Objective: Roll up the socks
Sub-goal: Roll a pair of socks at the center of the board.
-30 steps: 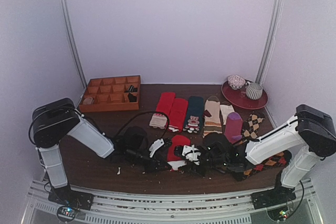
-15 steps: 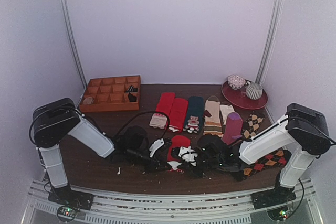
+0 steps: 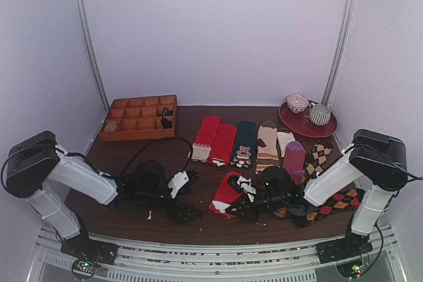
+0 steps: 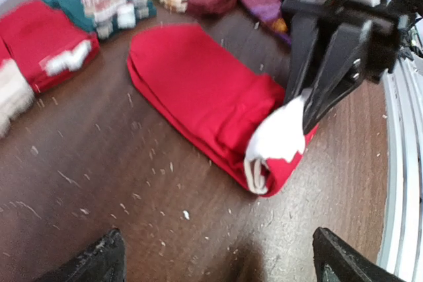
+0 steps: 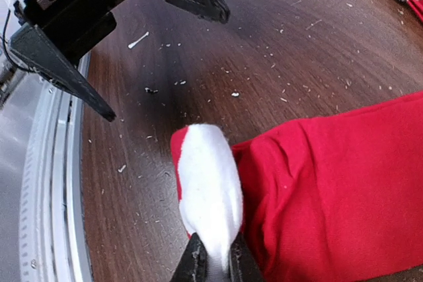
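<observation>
The socks (image 4: 198, 90), folded over at one end on the table (image 4: 99, 183), are pinched by their cream end in the right gripper (image 5: 213, 261), whose jaws are clamped on the fabric. The left gripper (image 4: 221, 259) is held near that end, apart from it, jaws spread wide.

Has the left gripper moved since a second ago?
Yes. The left gripper has pulled back to the left, away from the red socks it was touching. It now sits closer to below the wooden tray, with its jaws open.
</observation>
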